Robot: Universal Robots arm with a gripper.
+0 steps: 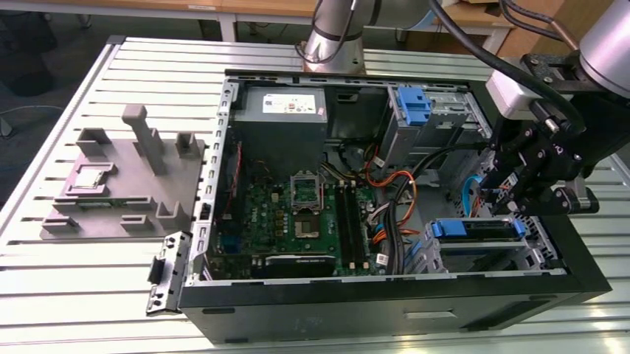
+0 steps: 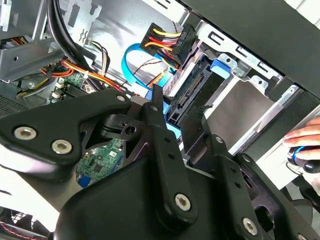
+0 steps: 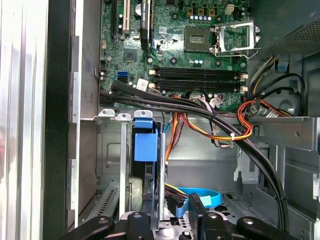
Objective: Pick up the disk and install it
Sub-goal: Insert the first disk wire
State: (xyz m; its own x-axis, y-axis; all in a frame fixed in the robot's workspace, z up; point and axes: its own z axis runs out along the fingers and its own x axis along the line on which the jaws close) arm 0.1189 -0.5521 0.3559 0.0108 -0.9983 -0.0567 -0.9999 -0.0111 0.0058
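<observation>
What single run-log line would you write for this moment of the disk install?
stage: disk at drive bay | gripper: over bay, jaws astride disk | disk: on edge in bay of computer case | hand: outside case

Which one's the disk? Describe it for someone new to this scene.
Find the open computer case. In its metal drive cage at the exterior view's right sits the disk, blue-railed; the other blue bracket stands near the grey power supply.

Open black desktop computer case (image 1: 394, 295) lies on slatted metal table (image 1: 79, 295). Grey moulded fixture block (image 1: 118, 177) sits at exterior view's left of case. Green motherboard (image 1: 295, 221) inside; blue-railed black disk (image 1: 476, 230) in bay at right, black gripper (image 1: 536, 193) just above.
</observation>
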